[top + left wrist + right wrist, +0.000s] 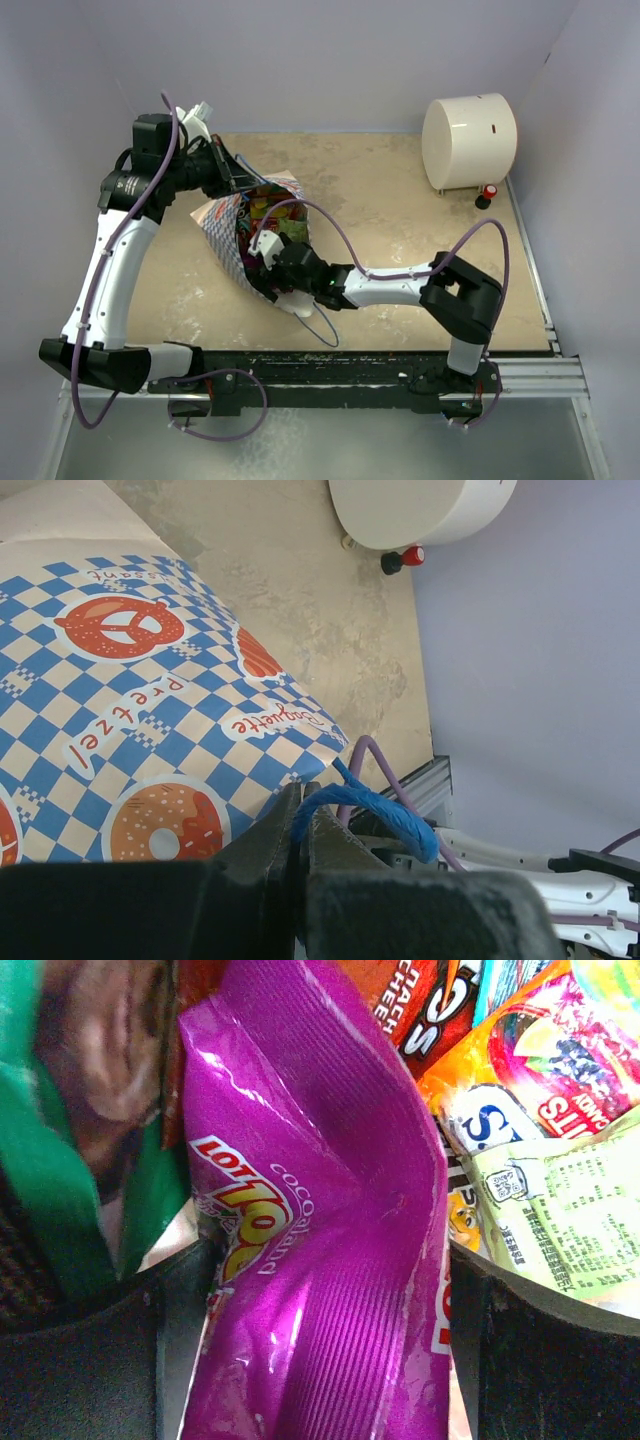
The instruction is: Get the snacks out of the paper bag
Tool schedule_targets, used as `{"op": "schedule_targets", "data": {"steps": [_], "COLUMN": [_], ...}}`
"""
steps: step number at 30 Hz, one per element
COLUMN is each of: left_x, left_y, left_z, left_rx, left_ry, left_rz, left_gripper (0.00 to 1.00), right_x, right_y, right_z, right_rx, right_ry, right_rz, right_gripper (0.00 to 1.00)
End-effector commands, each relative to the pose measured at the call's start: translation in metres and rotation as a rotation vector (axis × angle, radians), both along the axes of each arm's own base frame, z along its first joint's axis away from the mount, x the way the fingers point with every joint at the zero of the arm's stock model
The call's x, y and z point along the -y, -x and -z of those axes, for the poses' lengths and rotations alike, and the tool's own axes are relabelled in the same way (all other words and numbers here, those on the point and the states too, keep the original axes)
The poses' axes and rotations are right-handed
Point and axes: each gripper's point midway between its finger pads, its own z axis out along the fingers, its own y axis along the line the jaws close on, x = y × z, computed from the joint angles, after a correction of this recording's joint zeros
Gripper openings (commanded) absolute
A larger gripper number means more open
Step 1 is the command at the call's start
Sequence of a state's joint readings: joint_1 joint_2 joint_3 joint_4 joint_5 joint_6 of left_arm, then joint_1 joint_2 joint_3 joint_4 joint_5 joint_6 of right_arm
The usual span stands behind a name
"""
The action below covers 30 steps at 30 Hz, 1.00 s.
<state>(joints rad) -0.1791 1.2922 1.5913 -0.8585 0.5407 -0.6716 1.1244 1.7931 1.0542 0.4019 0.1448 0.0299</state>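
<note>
The paper bag (222, 228) lies on its side on the table, its blue-white checkered band (150, 710) printed with pretzels and donuts. My left gripper (300, 792) is shut on its blue cord handle (390, 815), holding the mouth up (236, 172). Snacks (270, 215) fill the bag's mouth. My right gripper (263, 257) reaches into it, jaws wide apart (320, 1290), with a magenta pouch (330, 1210) lying between the fingers. Around the pouch sit a green packet (40, 1120), a red-orange chip bag (420, 1000), an orange candy pack (540, 1060) and a pale green pack (570, 1210).
A large cream cylinder (468, 140) stands at the back right with a small red and black object (487, 194) beside it. Purple walls close in the table on three sides. A thin blue cord loop (322, 330) lies by the near edge.
</note>
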Motion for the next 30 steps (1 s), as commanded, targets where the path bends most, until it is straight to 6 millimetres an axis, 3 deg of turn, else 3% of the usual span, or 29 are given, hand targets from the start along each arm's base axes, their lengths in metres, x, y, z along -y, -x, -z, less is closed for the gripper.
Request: {"op": "schedule_targets", "data": {"steps": [1, 5, 8, 14, 15, 19, 24, 30], "left_x": [-0.002, -0.001, -0.001, -0.002, -0.002, -0.004, -0.004, -0.005], "left_y": [-0.003, -0.003, -0.002, 0.000, 0.000, -0.001, -0.001, -0.001], "left_z": [-0.005, -0.003, -0.004, -0.004, -0.004, -0.003, -0.002, -0.001], "left_rx": [0.022, 0.013, 0.012, 0.015, 0.017, 0.016, 0.021, 0.033], "left_ry": [-0.017, -0.015, -0.017, -0.020, -0.022, -0.027, -0.022, -0.010], "left_rz": [0.005, 0.011, 0.014, 0.013, 0.013, 0.007, 0.000, -0.010], "left_gripper": [0.00, 0.00, 0.00, 0.00, 0.00, 0.00, 0.00, 0.00], "right_x": [-0.007, -0.007, -0.009, -0.013, -0.006, -0.004, -0.009, 0.003], "right_y": [-0.012, -0.015, -0.013, -0.005, -0.002, -0.003, -0.005, 0.000], "right_z": [-0.001, 0.004, 0.000, -0.030, -0.024, -0.036, -0.080, -0.127], "right_rx": [0.059, 0.066, 0.061, 0.077, 0.069, 0.075, 0.105, 0.133], "right_ry": [-0.022, -0.028, -0.044, -0.136, -0.122, -0.130, -0.200, -0.262], "right_rz": [0.018, 0.025, 0.017, -0.019, -0.018, -0.010, -0.007, -0.002], "right_gripper": [0.89, 0.82, 0.68, 0.46, 0.43, 0.27, 0.19, 0.17]}}
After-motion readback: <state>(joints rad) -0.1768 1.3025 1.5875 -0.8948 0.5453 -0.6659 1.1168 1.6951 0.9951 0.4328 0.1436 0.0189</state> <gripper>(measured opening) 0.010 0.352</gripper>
